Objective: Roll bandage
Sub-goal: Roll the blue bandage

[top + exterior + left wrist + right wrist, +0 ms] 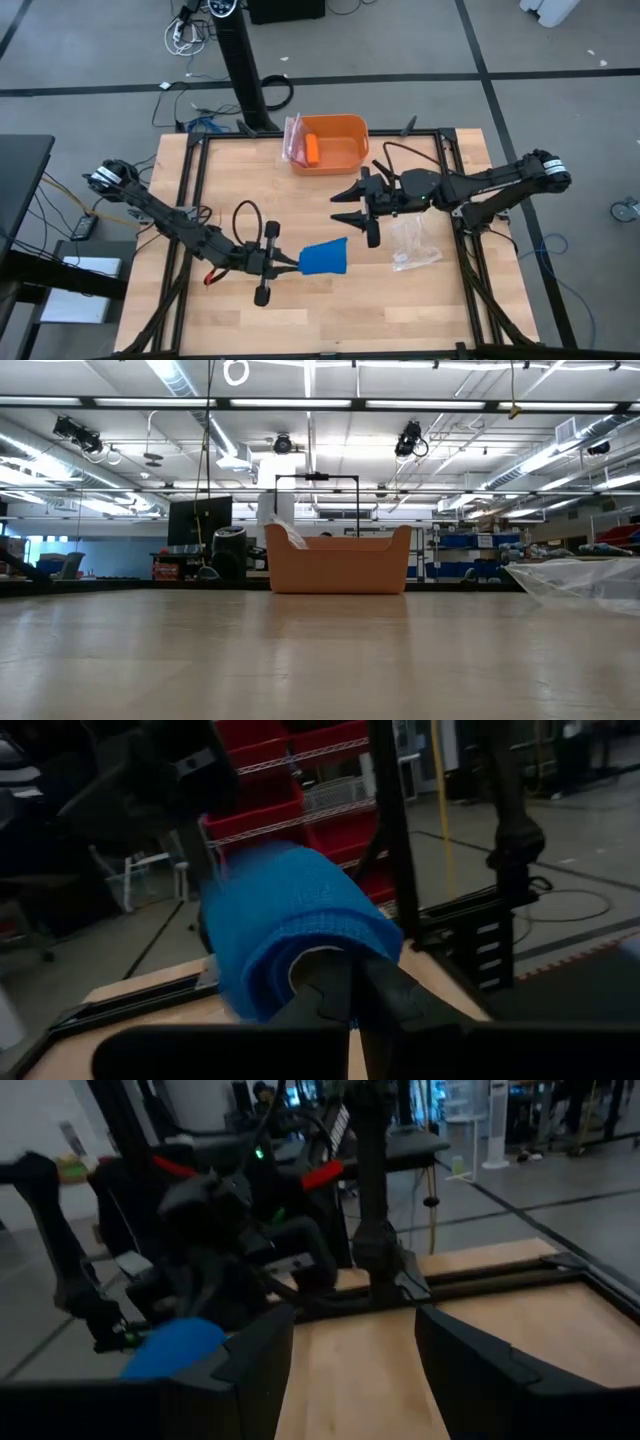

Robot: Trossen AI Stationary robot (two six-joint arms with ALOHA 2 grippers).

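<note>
Left claw clenched on the rolled blue bandage, held off the surface near its middle, right claw released with fingers spread, empty, just beyond it, beside a plastic bag.

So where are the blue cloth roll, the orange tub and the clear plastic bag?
Blue cloth bandage roll (324,258): high view, roll's middle.
Orange plastic tub (352,129): high view, right rim.
Clear crinkly plastic bag (412,243): high view, bag's middle.

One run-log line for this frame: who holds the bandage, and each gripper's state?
bandage: rolled, held off table | left gripper: shut on bandage | right gripper: open, empty, beside it | orange bin: far edge
</note>
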